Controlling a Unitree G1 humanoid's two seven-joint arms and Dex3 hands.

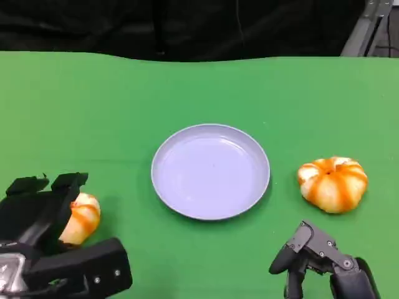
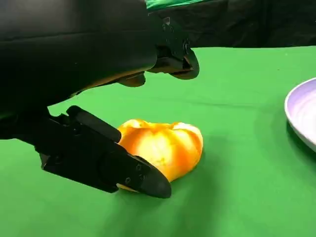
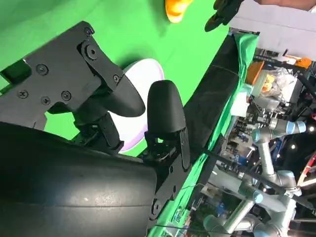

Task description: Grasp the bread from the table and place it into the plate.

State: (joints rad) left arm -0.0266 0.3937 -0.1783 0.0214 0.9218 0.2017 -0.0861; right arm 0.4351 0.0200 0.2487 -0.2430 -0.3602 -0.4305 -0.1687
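Note:
A lilac plate [image 1: 211, 171] sits mid-table with nothing in it. One orange-striped bread [image 1: 82, 218] lies on the green cloth at the near left. My left hand [image 1: 47, 237] straddles it. In the left wrist view the bread [image 2: 165, 148] rests on the table with the thumb [image 2: 103, 160] low beside it and the other fingers [image 2: 173, 54] spread above, clear of it. The plate's rim [image 2: 303, 113] lies beyond. A second bread [image 1: 333, 184] lies right of the plate. My right hand [image 1: 318, 255] hangs near the front edge, holding nothing.
Green cloth [image 1: 93, 106] covers the table up to a dark backdrop behind. The right wrist view looks past that hand's own fingers [image 3: 165, 111] to the plate [image 3: 143, 74] and the left-side bread [image 3: 175, 10], with lab equipment off the table's edge.

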